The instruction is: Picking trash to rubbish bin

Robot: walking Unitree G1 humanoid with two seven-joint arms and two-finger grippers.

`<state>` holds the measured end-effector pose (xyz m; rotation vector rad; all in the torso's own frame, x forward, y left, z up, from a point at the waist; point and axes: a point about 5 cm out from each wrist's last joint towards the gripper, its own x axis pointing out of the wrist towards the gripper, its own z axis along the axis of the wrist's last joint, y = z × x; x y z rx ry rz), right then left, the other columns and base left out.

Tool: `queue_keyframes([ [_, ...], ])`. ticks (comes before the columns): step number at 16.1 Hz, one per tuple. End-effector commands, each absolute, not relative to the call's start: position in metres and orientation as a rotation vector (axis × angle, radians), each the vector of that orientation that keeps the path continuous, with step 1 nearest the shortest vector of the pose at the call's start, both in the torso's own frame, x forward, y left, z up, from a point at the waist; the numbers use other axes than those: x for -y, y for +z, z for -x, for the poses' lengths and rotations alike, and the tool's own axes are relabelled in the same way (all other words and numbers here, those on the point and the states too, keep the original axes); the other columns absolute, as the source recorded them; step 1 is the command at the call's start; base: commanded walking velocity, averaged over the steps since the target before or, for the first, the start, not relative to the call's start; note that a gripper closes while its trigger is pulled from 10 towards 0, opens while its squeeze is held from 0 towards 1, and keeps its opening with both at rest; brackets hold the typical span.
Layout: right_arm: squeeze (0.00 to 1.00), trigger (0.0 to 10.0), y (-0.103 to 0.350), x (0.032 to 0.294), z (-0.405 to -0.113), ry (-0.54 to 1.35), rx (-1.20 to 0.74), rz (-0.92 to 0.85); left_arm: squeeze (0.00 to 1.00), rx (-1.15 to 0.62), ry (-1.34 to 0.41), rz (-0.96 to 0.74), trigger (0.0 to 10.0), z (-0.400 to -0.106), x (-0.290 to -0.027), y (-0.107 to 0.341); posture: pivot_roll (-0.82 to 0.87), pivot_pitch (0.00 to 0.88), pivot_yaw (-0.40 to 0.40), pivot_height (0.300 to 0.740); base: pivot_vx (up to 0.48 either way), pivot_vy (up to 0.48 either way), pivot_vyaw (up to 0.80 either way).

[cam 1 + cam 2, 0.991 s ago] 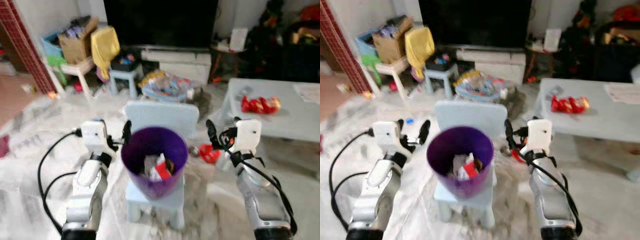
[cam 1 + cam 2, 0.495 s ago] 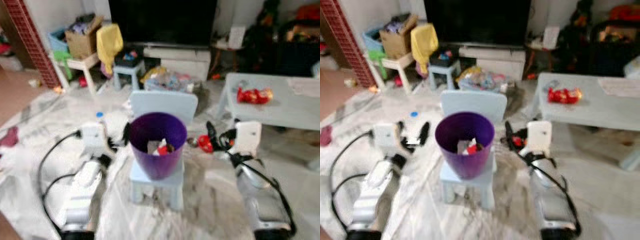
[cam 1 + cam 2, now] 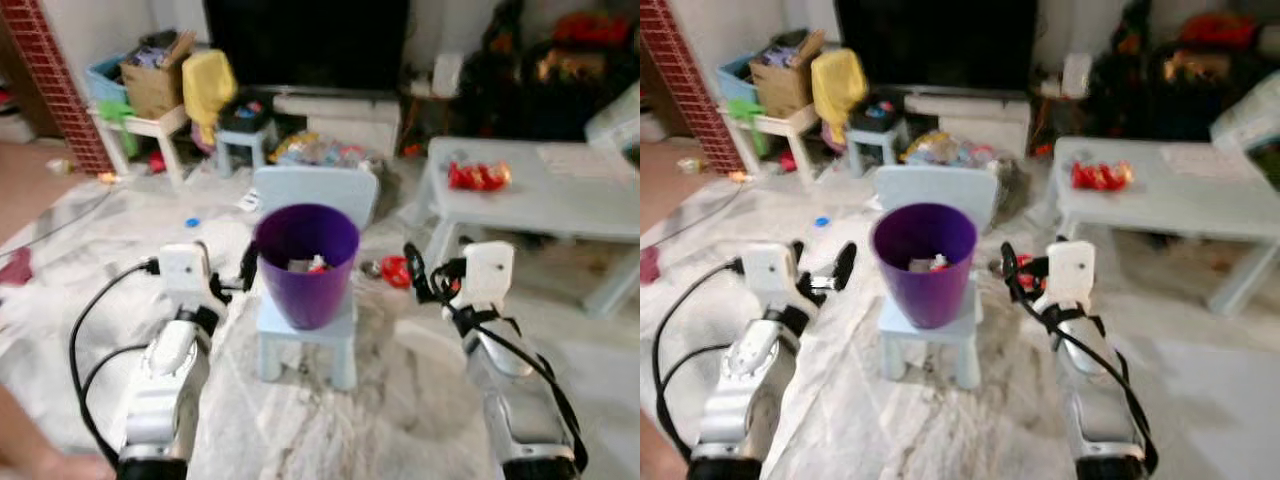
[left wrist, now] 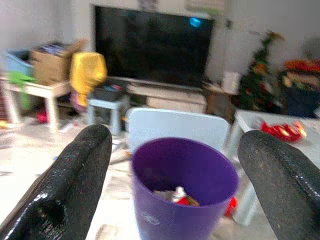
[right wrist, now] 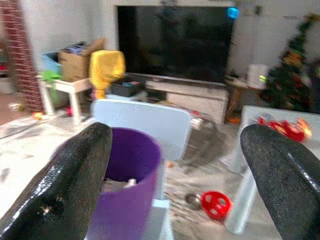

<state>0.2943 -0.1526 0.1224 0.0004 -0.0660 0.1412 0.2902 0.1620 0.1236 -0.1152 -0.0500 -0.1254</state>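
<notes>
A purple rubbish bin [image 3: 305,262] stands on the seat of a small pale blue chair [image 3: 318,192] and holds some trash [image 4: 176,195], red and white. My left gripper [image 3: 228,272] hovers open just left of the bin with nothing between its fingers [image 4: 75,175]. To the bin's right, my right gripper [image 3: 425,276] is also open and empty. A red ball-like piece [image 5: 216,205] lies on the floor beyond the right gripper, beside the chair. Red wrappers [image 3: 478,176] lie on the pale low table [image 3: 560,205] at the right.
A black TV [image 3: 305,45] on a low stand fills the back wall. A heap of packets [image 3: 320,152] lies before it. At the back left are a cardboard box [image 3: 155,80], a yellow cloth [image 3: 208,85] and a small stool [image 3: 238,135]. The floor is pale marble.
The whole picture has drawn back, so the bin and chair look smaller and farther off. Both grippers stay open and empty on either side of the bin.
</notes>
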Motion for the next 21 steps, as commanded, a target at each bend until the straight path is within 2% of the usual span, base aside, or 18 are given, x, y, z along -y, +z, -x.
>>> queue_keyframes([
  [1,0.00,10.0,0.1262,0.1552,-0.2956,0.139,0.078,0.006,0.00,0.041,-0.125,0.125,10.0,-0.2899,-0.1605,0.1217,0.00,0.000,0.001,0.740,0.000,0.000,0.00],
  [9,0.00,10.0,0.1260,0.1553,-0.2959,0.143,0.078,0.008,0.00,0.040,-0.129,0.147,10.0,-0.2910,-0.1594,0.1215,-0.01,0.000,0.000,0.740,0.000,0.031,0.00],
  [21,0.00,10.0,0.1261,0.1552,-0.2967,0.146,0.078,0.015,0.00,0.037,-0.137,0.143,10.0,-0.2909,-0.1591,0.1209,0.00,0.000,0.000,0.740,0.000,0.454,0.00],
])
